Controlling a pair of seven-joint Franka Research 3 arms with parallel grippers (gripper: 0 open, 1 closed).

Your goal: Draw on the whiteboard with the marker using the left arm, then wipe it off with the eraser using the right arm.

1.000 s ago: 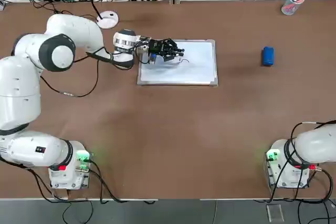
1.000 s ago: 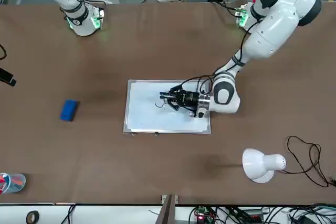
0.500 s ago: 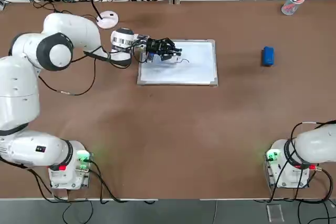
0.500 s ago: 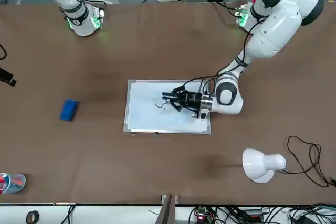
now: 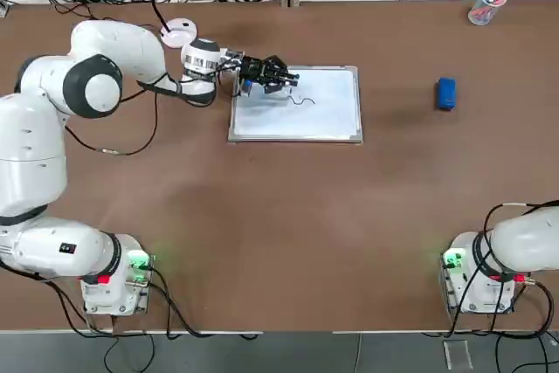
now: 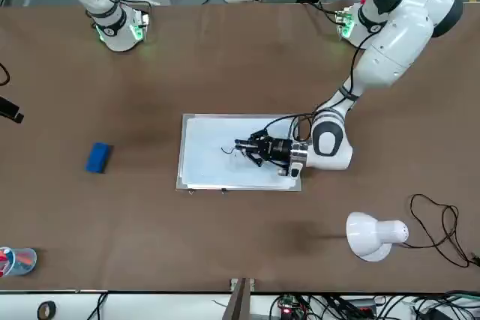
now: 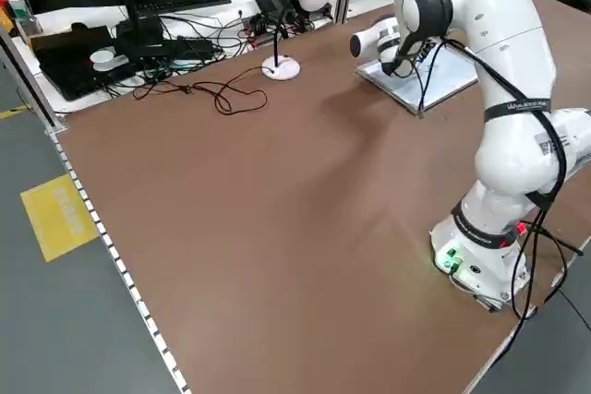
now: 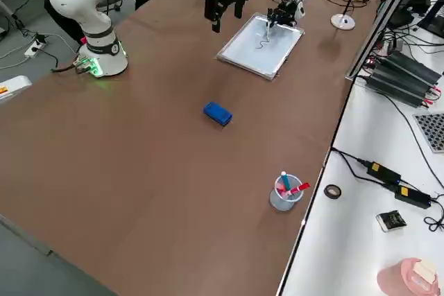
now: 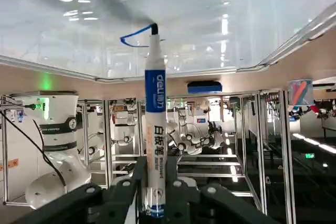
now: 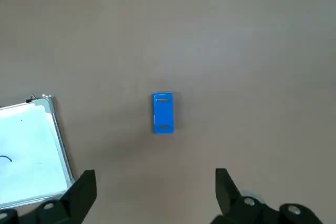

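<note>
The whiteboard (image 5: 325, 118) lies flat on the brown table, on the far side of centre. My left gripper (image 5: 281, 77) reaches low over its far left part and is shut on the marker (image 9: 155, 124). In the left wrist view the marker's tip touches the white surface at the end of a blue line. A small dark squiggle (image 5: 302, 100) shows on the board beside the gripper. The blue eraser (image 5: 445, 93) lies to the board's right, apart from it. My right gripper (image 10: 154, 192) hangs high above the eraser (image 10: 163, 112), open and holding nothing.
A white desk lamp (image 6: 373, 236) stands just beyond the board's left end, its round base (image 5: 179, 34) close to my left forearm. A clear cup with pens (image 5: 480, 8) sits at the far right corner. Cables run along the far edge.
My left gripper has slid with the marker toward the board's far left corner, uncovering the squiggle behind it. The right arm and the eraser have not moved.
</note>
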